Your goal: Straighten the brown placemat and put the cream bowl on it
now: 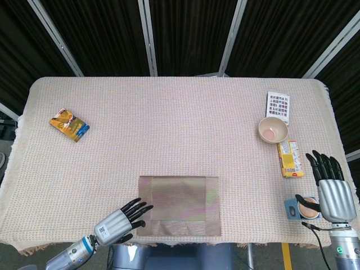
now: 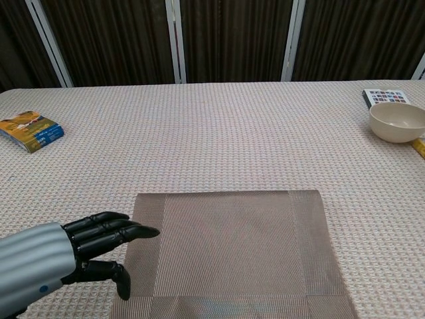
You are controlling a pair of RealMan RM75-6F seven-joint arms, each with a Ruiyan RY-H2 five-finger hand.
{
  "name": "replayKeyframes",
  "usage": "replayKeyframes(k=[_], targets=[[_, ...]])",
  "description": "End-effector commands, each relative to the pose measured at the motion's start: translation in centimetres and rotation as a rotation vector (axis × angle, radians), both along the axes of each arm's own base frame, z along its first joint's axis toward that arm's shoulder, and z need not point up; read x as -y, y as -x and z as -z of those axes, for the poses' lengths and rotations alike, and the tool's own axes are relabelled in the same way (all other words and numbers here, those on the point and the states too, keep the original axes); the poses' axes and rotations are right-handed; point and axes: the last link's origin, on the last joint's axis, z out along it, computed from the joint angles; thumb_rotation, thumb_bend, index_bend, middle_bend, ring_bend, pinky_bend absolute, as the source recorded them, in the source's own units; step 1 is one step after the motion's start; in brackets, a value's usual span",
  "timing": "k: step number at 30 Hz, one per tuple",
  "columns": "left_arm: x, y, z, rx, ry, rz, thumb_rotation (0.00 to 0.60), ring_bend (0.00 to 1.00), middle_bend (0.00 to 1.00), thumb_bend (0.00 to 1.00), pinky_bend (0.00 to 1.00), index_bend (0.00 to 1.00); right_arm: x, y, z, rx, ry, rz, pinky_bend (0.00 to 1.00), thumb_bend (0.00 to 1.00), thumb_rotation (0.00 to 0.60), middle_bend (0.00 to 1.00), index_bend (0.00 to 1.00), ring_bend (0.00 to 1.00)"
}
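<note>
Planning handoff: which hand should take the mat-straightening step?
Left. The left hand is open with its fingertips at the placemat's near-left corner. The right hand hangs open at the far right edge, nearer the bowl.

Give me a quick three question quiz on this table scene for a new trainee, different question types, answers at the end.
1. True or false: the cream bowl sits on the brown placemat.
2. Which hand reaches over the placemat's edge? A) left hand B) right hand
3. Fill in: the yellow box lies just to the ____ side of the bowl, toward the robot.

Key: 1 false; 2 A; 3 near
</note>
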Motion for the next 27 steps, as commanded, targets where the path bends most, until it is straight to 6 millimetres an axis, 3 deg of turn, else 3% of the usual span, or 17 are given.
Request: replayKeyframes(k=[1, 27], targets=[[0.6, 0.5, 0.4, 0.007, 0.003, -0.012, 0.6, 0.0, 0.0, 0.29, 0.0, 0.42, 0.0, 0.0, 0.0, 0.003, -0.002, -0.001, 0.0, 0.0, 0.6, 0.0, 0.0, 0.0], [0.5, 2.3, 2.2, -0.023, -0.015, -0.009, 0.6, 0.0, 0.0, 0.33, 0.0, 0.46, 0.0, 0.0, -0.3, 0.011, 0.005, -0.006, 0.0, 0.0, 0.6, 0.0, 0.0, 0.0]])
